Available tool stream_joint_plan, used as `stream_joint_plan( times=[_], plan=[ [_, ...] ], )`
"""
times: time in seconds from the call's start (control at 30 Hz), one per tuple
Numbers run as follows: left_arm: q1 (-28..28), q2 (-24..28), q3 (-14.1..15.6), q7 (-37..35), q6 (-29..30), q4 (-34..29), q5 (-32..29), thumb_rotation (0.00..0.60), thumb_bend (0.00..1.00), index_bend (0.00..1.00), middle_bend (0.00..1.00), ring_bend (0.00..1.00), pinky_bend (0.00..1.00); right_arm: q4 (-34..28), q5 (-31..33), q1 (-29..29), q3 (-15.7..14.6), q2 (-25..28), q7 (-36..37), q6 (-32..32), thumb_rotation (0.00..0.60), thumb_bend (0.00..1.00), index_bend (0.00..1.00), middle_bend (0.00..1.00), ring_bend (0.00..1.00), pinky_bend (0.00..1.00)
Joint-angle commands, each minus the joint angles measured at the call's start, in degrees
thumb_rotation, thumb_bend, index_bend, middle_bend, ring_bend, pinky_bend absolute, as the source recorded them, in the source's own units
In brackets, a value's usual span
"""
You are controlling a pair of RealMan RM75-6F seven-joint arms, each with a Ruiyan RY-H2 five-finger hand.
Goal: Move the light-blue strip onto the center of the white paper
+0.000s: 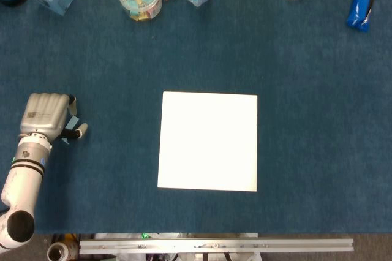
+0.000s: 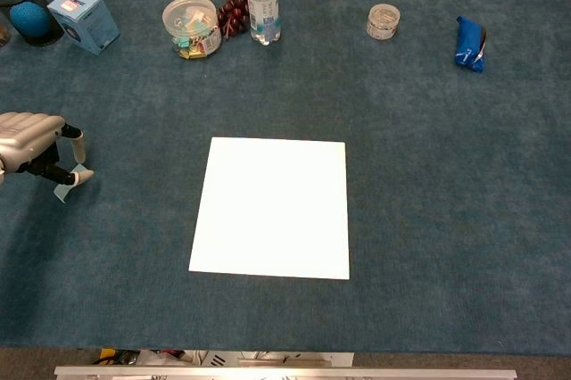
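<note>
The fingers (image 2: 78,178) of the left hand (image 2: 32,142) are curled down toward the carpet, their pale rounded tips apart at the light-blue strip (image 2: 64,186), a thin, flat sliver of paper whose lower end pokes out below the fingertips in the chest view and shows as a small blue patch beside the thumb in the head view (image 1: 71,132). The left hand (image 1: 45,114) itself is a smooth silver-grey shell with dark joints, carried on a white cylindrical forearm banded in black that runs toward the near left corner of the table. The strip sits at the far left of the table, well apart from the white paper (image 2: 270,207), a matte, nearly square sheet lying flat in the middle of the table top (image 2: 428,219), which is covered in a short-napped dark teal felt-like cloth. Along the far edge stand a round clear plastic tub of pastel clips (image 2: 191,26), a cluster of dark red grapes (image 2: 235,7) just beside it, and a clear ribbed water bottle (image 2: 262,1) with a white cap. Further right are a small clear lidded jar (image 2: 384,20) and a crinkled glossy blue packet (image 2: 469,44). At the far left corner sit a light-blue cardboard box (image 2: 82,19) and a black mesh cup holding a blue ball (image 2: 28,16). The right hand appears in neither view.
</note>
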Motion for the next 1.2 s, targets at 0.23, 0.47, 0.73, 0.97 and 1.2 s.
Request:
stream_joint_plan(
  times=[0.23,0.47,0.73,0.97,1.2],
  plan=[
    [-0.28,0.42,0.75,-0.53,1.11,-0.63,-0.36,0.355,0.27,0.43,1.0,1.0,1.0,-0.03,-0.11,-0.13,-0.04,0.12,0.18,0.05,0.6,0.12,0.09,0.34,0.24,0.23],
    [-0.63,-0.67,1.22,0.91,2.64,0.44,-1.52,0.365,0.27,0.42,1.0,1.0,1.0,0.11,-0.12,-0.34,-0.11,0.24,0.45,0.18,0.6,0.12,0.09,0.34,0.24,0.23],
    [-1.14,-1.12,2.15,2.63,2.86,1.14,-3.06,0.482,0.27,0.4,1.0,1.0,1.0,0.14,-0.02,-0.43,-0.21,0.29,0.51,-0.03,0.6,0.12,0.1,0.35,0.24,0.23],
    [-0.87,-1.02,2.87,3.36,4.34,1.05,-3.14,0.523,0.27,0.38,1.0,1.0,1.0,-0.09,0.02,-0.41,-0.16,0.47,0.27,-0.11,0.6,0.12,0.1,0.35,0.24,0.23],
    [-0.07,0.38,3.9,2.97,5.42,-0.38,-1.67,0.556,0.27,0.36,1.0,1.0,1.0,-0.35,-0.02,-0.46,-0.16,0.58,0.13,-0.07,0.6,0.12,0.1,0.35,0.24,0.23]
  ],
)
